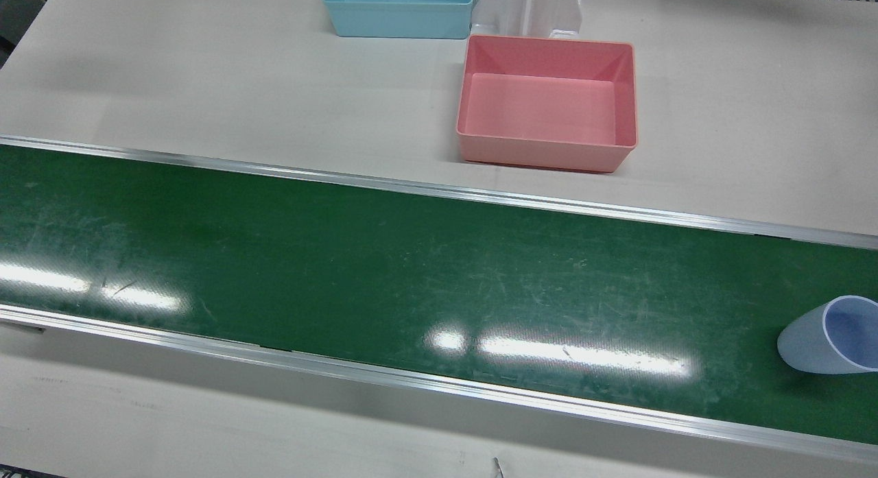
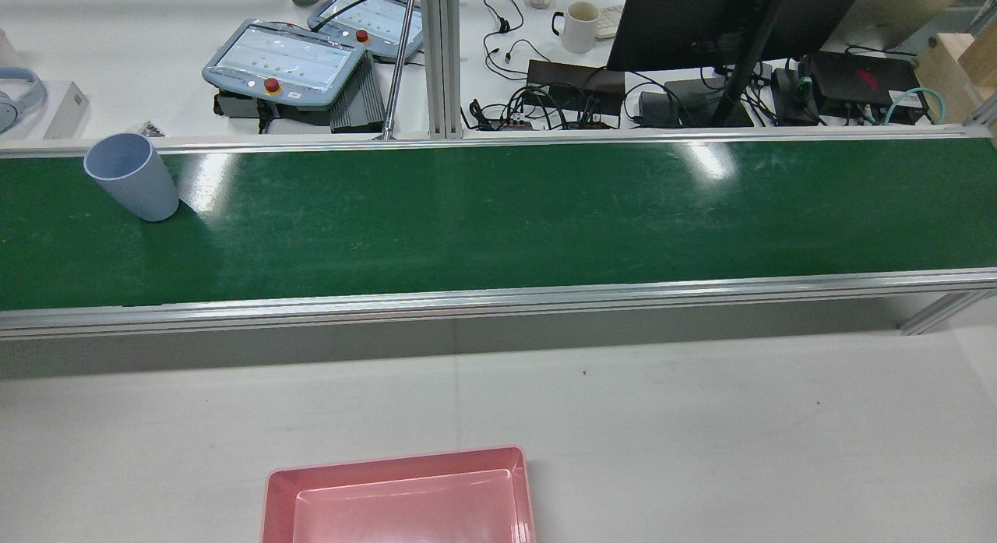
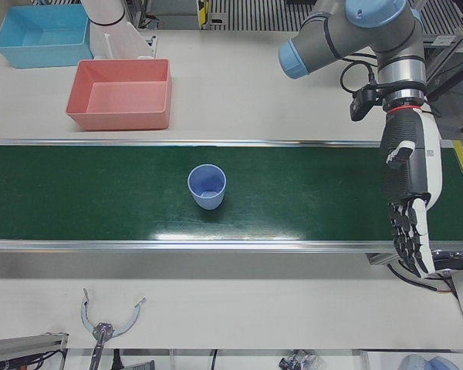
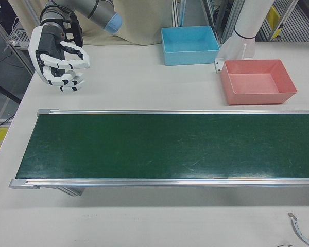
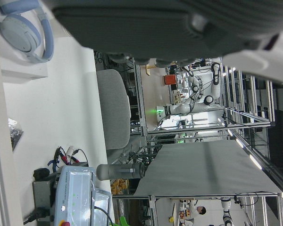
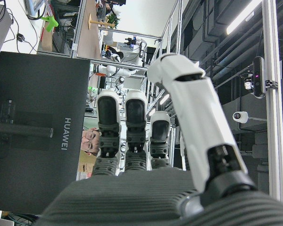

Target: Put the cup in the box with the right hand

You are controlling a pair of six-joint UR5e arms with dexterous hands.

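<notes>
The blue cup (image 3: pixel 207 186) stands upright on the green belt (image 3: pixel 309 193), mouth up, on my left arm's half and well apart from my right hand (image 4: pixel 59 56). The pink box (image 4: pixel 257 81) sits empty on the white table (image 4: pixel 134 87) on my side of the belt, far across from my right hand, with a blue box (image 4: pixel 190 45) just beside it. My right hand hangs over the table near the belt's end, fingers loosely curled and apart, holding nothing. My left hand (image 3: pixel 407 200) hangs over the belt's other end, fingers stretched downward, empty.
</notes>
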